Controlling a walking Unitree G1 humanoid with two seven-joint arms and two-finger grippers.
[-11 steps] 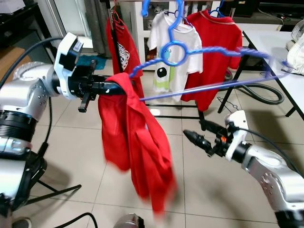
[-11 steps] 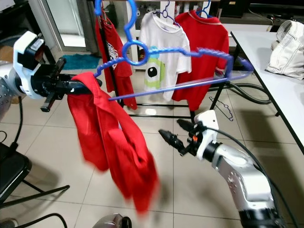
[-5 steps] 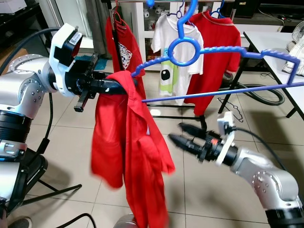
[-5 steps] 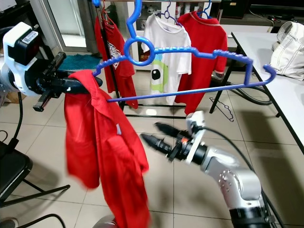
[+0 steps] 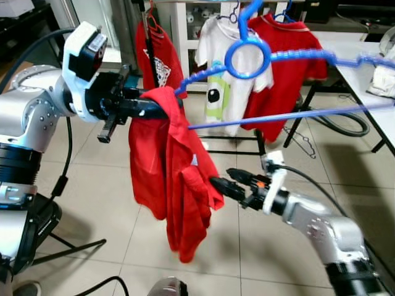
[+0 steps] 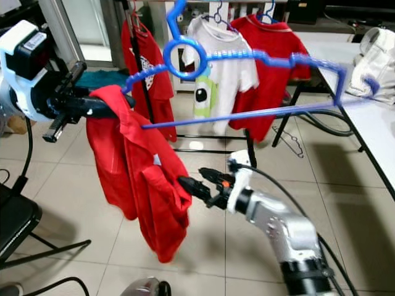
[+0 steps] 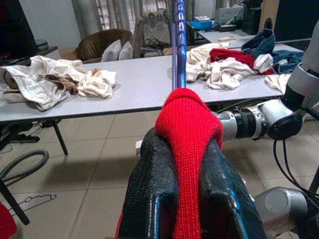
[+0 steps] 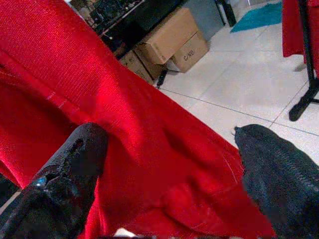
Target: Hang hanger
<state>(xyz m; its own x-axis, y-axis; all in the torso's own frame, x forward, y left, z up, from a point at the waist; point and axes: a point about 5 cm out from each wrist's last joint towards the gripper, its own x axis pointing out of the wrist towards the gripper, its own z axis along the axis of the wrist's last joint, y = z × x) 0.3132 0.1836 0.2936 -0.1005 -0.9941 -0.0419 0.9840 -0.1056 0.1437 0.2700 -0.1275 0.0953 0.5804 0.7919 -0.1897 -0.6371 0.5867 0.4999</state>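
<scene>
Now we are bringing the right end effector, fingers wide, against the red shirt. Our left end effector is clamping shirt and blue hanger, still unhung.

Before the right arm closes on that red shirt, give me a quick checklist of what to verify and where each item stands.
1. Left gripper shut on red shirt and blue hanger: ok.
2. Right gripper open: ok, fingers spread wide.
3. Shirt cloth between the right fingers: not ok, red fabric lies beyond the fingertips in the right wrist view.
4. Right fingertip touching the shirt: cannot tell, it reaches the hem edge.
5. Shirt seated on hanger: not ok, it hangs bunched from one end.
6. Room on clothes rack: cannot tell.
</scene>
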